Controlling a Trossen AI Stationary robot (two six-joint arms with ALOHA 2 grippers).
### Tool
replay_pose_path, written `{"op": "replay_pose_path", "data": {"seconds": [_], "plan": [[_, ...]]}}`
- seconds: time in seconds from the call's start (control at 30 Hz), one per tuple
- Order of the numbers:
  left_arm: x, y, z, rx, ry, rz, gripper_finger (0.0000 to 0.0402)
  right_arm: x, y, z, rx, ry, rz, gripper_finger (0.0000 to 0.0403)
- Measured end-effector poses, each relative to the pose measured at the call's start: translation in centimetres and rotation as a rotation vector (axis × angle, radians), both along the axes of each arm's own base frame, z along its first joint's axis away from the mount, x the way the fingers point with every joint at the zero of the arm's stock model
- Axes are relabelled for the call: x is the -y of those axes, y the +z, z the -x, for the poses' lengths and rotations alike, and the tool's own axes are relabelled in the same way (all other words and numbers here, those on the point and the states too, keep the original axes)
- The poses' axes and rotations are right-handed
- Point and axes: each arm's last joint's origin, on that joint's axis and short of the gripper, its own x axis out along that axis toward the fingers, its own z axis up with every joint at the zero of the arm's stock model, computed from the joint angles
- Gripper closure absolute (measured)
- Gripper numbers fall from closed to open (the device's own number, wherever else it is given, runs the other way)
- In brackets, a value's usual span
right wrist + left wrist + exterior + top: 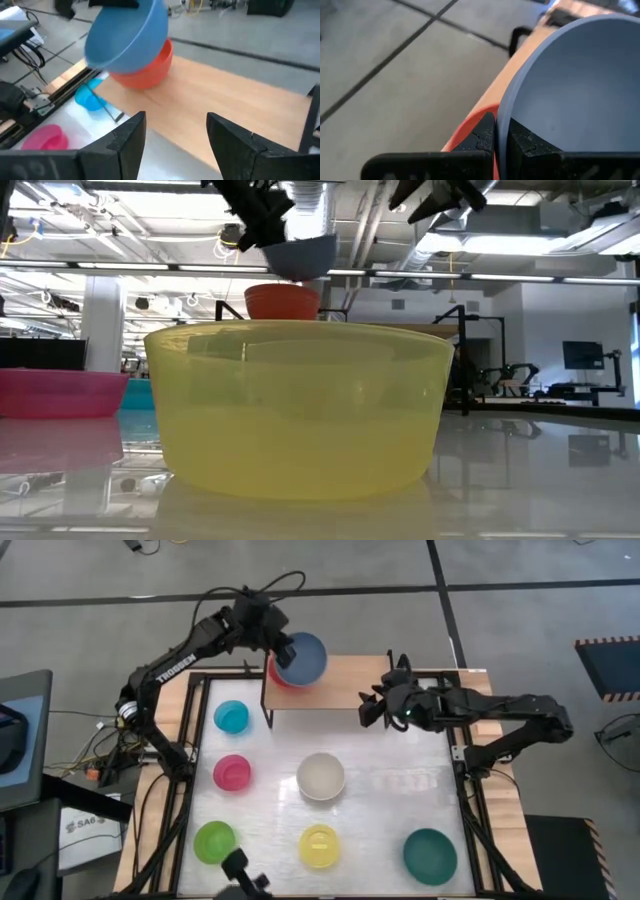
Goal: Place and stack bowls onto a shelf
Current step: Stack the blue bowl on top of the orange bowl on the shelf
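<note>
Blue bowl — pinched by its rim in the left gripper, tilted just above the red bowl, apparently for nesting. Red bowl sits on the shelf, directly beneath the gripper, mostly hidden from above. Right gripper — fingers wide, empty, waiting over the shelf's other end. Whether the two bowls touch cannot be told. Yellow bowl blocks the middle of the low view.

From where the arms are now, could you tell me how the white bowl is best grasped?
Grip the white bowl by its rim, one finger inside and one outside, descending from above: it sits upright, mouth open, clear of neighbours. The open right end effector is nearer.
</note>
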Motion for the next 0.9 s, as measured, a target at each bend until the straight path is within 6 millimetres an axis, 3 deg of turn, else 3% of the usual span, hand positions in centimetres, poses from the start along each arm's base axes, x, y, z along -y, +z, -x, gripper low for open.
{"op": "replay_pose_path", "data": {"seconds": [0.23, 0.6, 0.73, 0.9], "plan": [[-2.1, -2.2, 1.9, -0.045, 0.054, 0.11, 0.0401, -0.5, -1.0, 0.0, -0.039, 0.02, -0.095, 0.0171], [-2.4, -4.1, 2.2, -0.084, 0.053, 0.159, 0.0394, -1.5, -1.8, 0.7, -0.053, 0.022, -0.283, 0.0171], [-2.6, -4.0, 2.2, -0.076, 0.049, 0.138, 0.0355, -2.3, -2.2, 1.0, -0.071, 0.008, -0.331, 0.0171], [-3.1, -3.8, 2.6, -0.06, 0.067, 0.12, 0.0278, -3.5, -2.9, 2.0, -0.163, 0.017, -0.426, 0.0171]]}}
